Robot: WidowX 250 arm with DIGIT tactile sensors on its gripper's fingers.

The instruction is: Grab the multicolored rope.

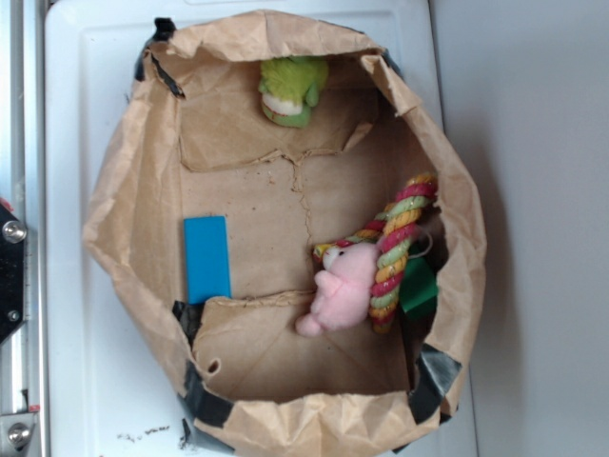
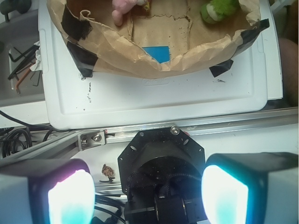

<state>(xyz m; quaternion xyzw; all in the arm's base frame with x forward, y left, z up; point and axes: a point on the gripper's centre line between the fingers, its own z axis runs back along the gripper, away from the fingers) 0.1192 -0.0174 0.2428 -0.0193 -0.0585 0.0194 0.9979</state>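
Paper makes the big brown bag [image 1: 133, 181], and it is crinkly and soft, with its top rolled down into a fat rim. Black tape [image 1: 205, 400] sticks on its corners. The bag sits in a smooth white plastic tray [image 1: 81, 114].

Inside the bag, the floor is flat brown cardboard with a torn crack in it. The multicolored rope [image 1: 395, 252] lies at the right side, close against the bag wall. It is thick and twisted, with red, yellow-orange and light green strands wound round each other. A pink plush toy [image 1: 338, 295] (fuzzy and round) lies just beside the rope and touches it. A bit of something green [image 1: 419, 290] shows on the rope's other side, next to the wall. A green plush toy [image 1: 293, 90] sits at the far end, well apart from the rope. A flat blue rectangle [image 1: 207, 257] lies on the floor near the left wall.

In the wrist view, the gripper [image 2: 148, 193] hangs outside the bag, above a metal rail [image 2: 93, 137] by the tray. Its two wide fingers [image 2: 72, 198] glow bright at the tips and stand far apart, with nothing held between them. The pink toy's end, the blue piece and the green toy show in the bag from there; only a tiny yellow tip of the rope can be seen, beside the pink toy.
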